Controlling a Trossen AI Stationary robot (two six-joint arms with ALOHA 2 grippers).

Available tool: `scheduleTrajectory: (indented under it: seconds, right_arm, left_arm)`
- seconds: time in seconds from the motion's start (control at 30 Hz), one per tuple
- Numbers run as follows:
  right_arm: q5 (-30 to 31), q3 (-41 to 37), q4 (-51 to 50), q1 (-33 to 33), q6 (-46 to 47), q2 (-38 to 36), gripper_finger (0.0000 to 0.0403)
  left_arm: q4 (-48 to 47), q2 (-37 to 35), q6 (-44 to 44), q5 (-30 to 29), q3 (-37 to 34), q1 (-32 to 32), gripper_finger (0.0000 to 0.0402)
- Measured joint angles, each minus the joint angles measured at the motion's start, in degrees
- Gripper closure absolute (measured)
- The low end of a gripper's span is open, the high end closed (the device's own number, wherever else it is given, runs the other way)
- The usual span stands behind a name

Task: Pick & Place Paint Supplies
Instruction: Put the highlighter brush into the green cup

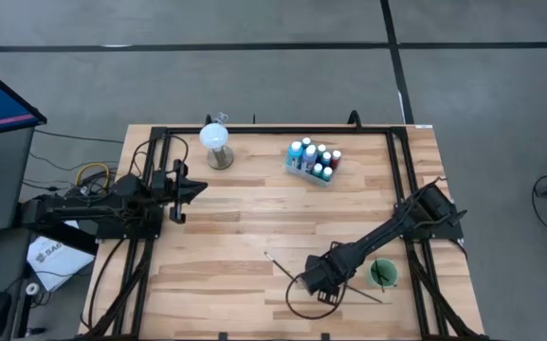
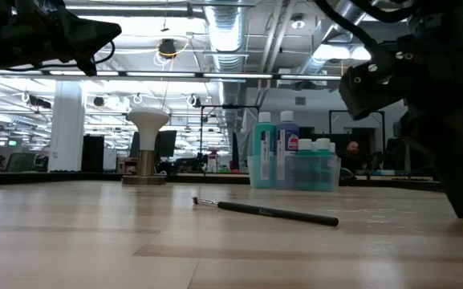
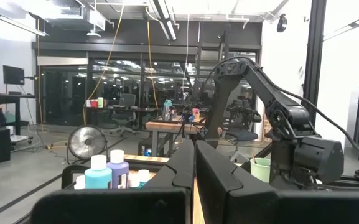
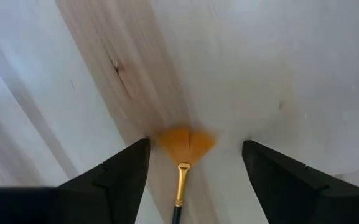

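Orange-tipped fan brush lies flat on the table, right-near area, directly below the right gripper. The fan sits between the two spread fingers, neither touching; nothing held. Handle runs back under the wrist, so the long axis lies along the gripper's reach and the jaws would close across it. My guess: a straight drop, then close.

Second brush, dark handle, lies just left of the right gripper, angled across the boards. So two loose brushes. Green cup just right of that arm; contents unclear.

Bottle tray far centre-right, about nine white-capped bottles.

Left gripper waits raised at left, fingers together, empty. Right arm far nearer.
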Motion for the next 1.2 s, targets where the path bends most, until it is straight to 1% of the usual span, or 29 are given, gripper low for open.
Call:
scheduleTrajectory:
  seconds: [0.07, 0.13, 0.17, 0.3, 0.33, 0.37, 0.47, 0.53, 0.6, 0.67, 0.73, 0.8, 0.93, 1.0, 1.1, 1.2]
  right_arm:
    - [1.1, -1.1, 0.7, 0.0, 0.2, -0.1, 0.0163]
    - [1.3, -1.6, 0.9, -0.3, 0.5, -0.2, 0.0201]
    - [1.4, -1.7, 0.8, -0.4, 0.4, -0.2, 0.0227]
    - [2.1, -1.9, 0.7, -0.8, 0.4, -0.2, 0.0354]
    - [2.2, -1.9, 0.8, -0.9, 0.4, -0.2, 0.0377]
    - [2.4, -1.9, 0.9, -0.9, 0.5, -0.2, 0.0388]
    - [3.4, -1.9, 1.1, -0.8, 3.5, -0.2, 0.0388]
    - [3.4, -1.0, 0.6, -0.8, 4.7, -0.1, 0.0397]
    - [5.4, 0.8, -0.9, -0.7, 7.7, 0.1, 0.0399]
    - [9.0, 2.5, -2.8, -0.4, 9.7, -0.2, 0.0401]
    - [15.4, 4.2, -3.1, -0.3, 10.2, -1.6, 0.0402]
    - [21.3, 5.2, -3.5, -0.3, 11.3, -5.1, 0.0402]
    - [27.9, 5.2, -5.1, 0.7, 13.4, -11.1, 0.0402]
    - [31.9, 5.3, -7.7, 1.8, 14.8, -14.9, 0.0402]
    - [37.9, 5.4, -14.4, 3.2, 19.7, -20.4, 0.0402]
    - [42.2, 5.4, -19.1, 5.4, 23.5, -25.5, 0.0403]
  left_arm:
    - [0.1, 0.0, 0.0, 0.0, 0.0, 0.0, 0.04]
    - [0.2, 0.0, 0.0, 0.0, 0.0, 0.0, 0.04]
    - [0.2, 0.0, 0.0, 0.0, 0.0, 0.0, 0.04]
    - [0.2, 0.0, 0.0, 0.0, 0.0, 0.0, 0.04]
    - [0.2, 0.0, 0.0, 0.0, 0.0, 0.0, 0.04]
    - [0.2, 0.0, 0.0, 0.0, 0.0, 0.0, 0.04]
    - [0.2, 0.0, 0.0, 0.0, 0.0, 0.0, 0.04]
    - [0.2, 0.0, 0.0, 0.0, 0.0, 0.0, 0.04]
    - [0.2, 0.0, 0.0, 0.0, 0.0, 0.0, 0.04]
    - [0.2, 0.0, 0.0, 0.0, 0.0, 0.0, 0.04]
    - [0.2, 0.0, 0.0, 0.0, 0.0, 0.0, 0.04]
    - [0.2, 0.0, 0.0, 0.0, 0.0, 0.0, 0.04]
    - [0.2, 0.0, 0.0, 0.0, 0.0, 0.0, 0.04]
    - [0.2, 0.0, 0.0, 0.0, 0.0, 0.0, 0.04]
    - [0.2, 0.0, 0.0, 0.0, 0.0, 0.0, 0.04]
    - [0.3, 0.0, 0.0, 0.0, 0.0, 0.0, 0.04]
